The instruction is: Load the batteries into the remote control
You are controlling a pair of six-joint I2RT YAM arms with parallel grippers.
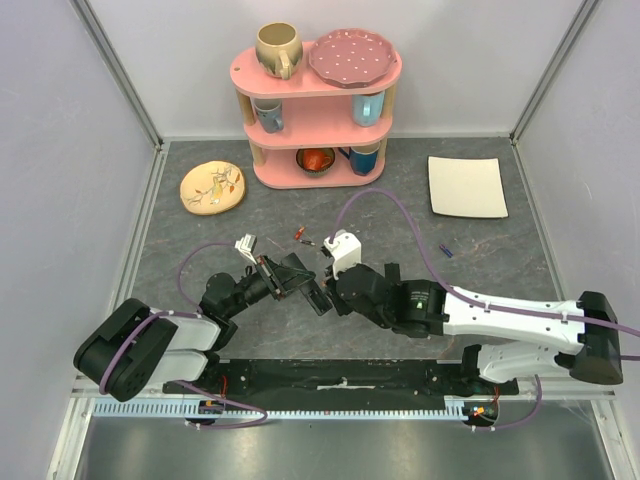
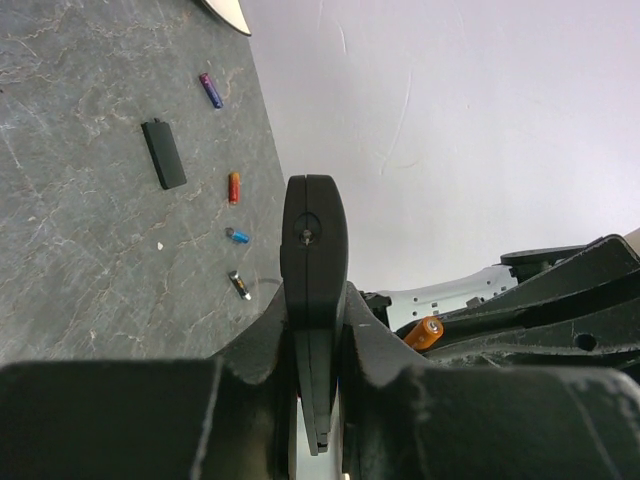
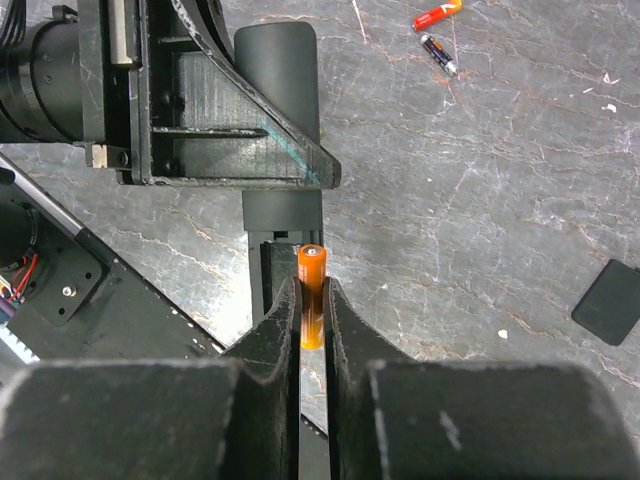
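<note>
My left gripper [image 1: 292,276] [image 2: 318,330] is shut on the remote control [image 2: 313,250], a slim black bar held edge-on above the table; the remote also shows in the top view [image 1: 318,300] and in the right wrist view [image 3: 283,205]. My right gripper [image 1: 337,290] [image 3: 313,300] is shut on an orange battery [image 3: 312,295], which stands right at the remote's near end; this battery also shows in the left wrist view [image 2: 424,332]. Loose batteries lie on the table: blue-purple [image 2: 211,90], orange-red [image 2: 233,187], blue [image 2: 237,236] and grey [image 2: 240,285].
A small flat black cover [image 2: 164,153] [image 3: 607,302] lies on the grey table. A pink shelf [image 1: 315,110] with mugs and a plate stands at the back. A yellow dish [image 1: 212,186] lies back left and a white square plate [image 1: 467,186] back right.
</note>
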